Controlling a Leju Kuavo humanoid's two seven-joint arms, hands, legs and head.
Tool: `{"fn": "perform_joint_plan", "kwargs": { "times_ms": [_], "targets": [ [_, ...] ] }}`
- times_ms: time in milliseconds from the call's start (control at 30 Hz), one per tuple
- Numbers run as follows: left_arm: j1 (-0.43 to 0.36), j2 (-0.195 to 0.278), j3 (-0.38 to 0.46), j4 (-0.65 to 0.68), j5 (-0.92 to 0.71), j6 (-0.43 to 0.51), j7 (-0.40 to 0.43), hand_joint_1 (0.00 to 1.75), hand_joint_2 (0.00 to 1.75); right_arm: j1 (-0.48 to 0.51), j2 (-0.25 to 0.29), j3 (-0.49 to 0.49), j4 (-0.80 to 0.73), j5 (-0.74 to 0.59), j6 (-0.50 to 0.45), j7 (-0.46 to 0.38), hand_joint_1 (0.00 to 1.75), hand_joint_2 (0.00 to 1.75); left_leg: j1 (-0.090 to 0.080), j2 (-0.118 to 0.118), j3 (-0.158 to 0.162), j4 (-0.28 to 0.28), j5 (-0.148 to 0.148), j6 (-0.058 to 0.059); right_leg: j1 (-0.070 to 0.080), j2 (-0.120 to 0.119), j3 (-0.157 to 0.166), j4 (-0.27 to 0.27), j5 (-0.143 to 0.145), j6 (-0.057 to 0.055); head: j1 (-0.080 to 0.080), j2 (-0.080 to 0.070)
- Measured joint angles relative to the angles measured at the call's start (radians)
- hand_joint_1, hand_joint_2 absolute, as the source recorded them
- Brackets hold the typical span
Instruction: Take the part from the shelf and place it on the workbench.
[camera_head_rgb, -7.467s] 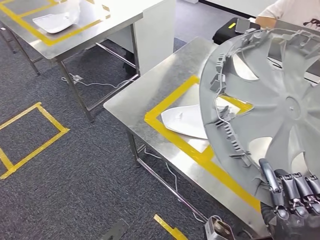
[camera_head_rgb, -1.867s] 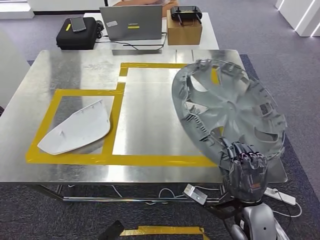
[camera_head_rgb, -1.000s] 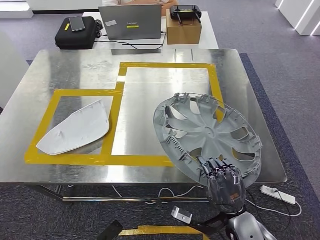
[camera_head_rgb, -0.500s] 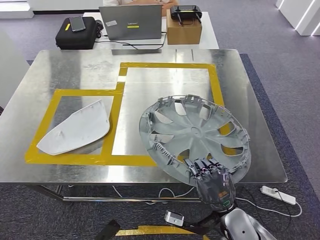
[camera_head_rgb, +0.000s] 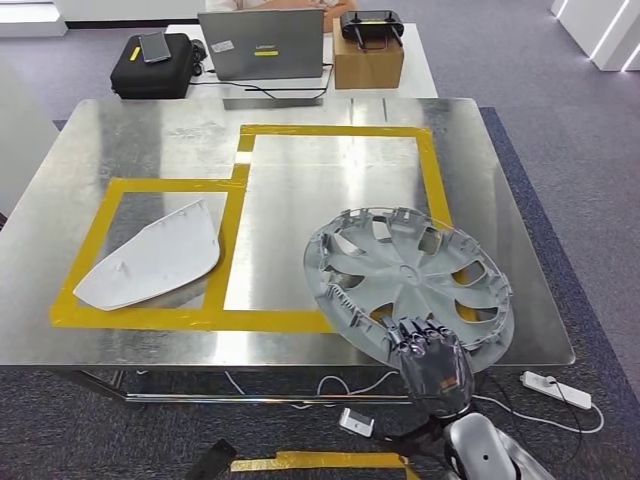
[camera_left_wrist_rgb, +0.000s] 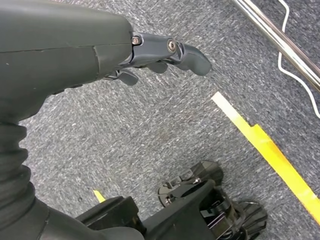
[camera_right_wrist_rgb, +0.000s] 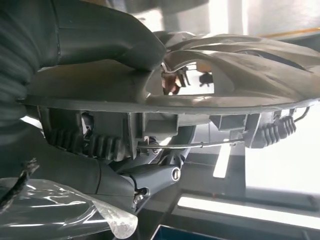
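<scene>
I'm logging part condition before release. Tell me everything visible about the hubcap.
The hubcap is a round grey plastic wheel cover with curved spokes, cut-out openings and a small centre hub. Its ribbed, clipped inner side faces up. It is tilted over the workbench, on the right, across the yellow tape. The right hand grips its near rim. No damage is visible. Whether the far edge touches the bench cannot be told.

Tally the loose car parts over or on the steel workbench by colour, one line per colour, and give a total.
Grey: 1, the wheel cover, gripped at its near rim by the right hand.
White: 1, the white panel, lying flat inside the left taped box.
Total: 2
</scene>
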Motion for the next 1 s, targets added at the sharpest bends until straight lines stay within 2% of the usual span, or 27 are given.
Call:
{"fn": "perform_joint_plan", "kwargs": {
  "times_ms": [533,733,1000],
  "targets": [
    [0.012,0.012,0.003,0.000,0.031,0.012,-0.009,0.00,1.75,-0.005,-0.014,-0.176,0.120,0.000,0.021,0.061,1.75,1.75,0.000,0.000,0.000,0.000,0.000,0.000,0.000,0.000,0.000,0.000,0.000,0.000,0.000,0.000],
    [0.013,0.016,0.003,0.000,0.033,0.012,-0.009,0.00,1.75,-0.007,-0.019,-0.192,0.139,0.000,0.022,0.067,1.75,1.75,0.000,0.000,0.000,0.000,0.000,0.000,0.000,0.000,0.000,0.000,0.000,0.000,0.000,0.000],
    [0.013,0.019,0.004,0.000,0.029,0.012,-0.009,0.00,1.75,-0.059,-0.057,-0.156,0.148,0.000,0.017,0.158,1.75,1.75,0.000,0.000,0.000,0.000,0.000,0.000,0.000,0.000,0.000,0.000,0.000,0.000,0.000,0.000]
  ]
}}
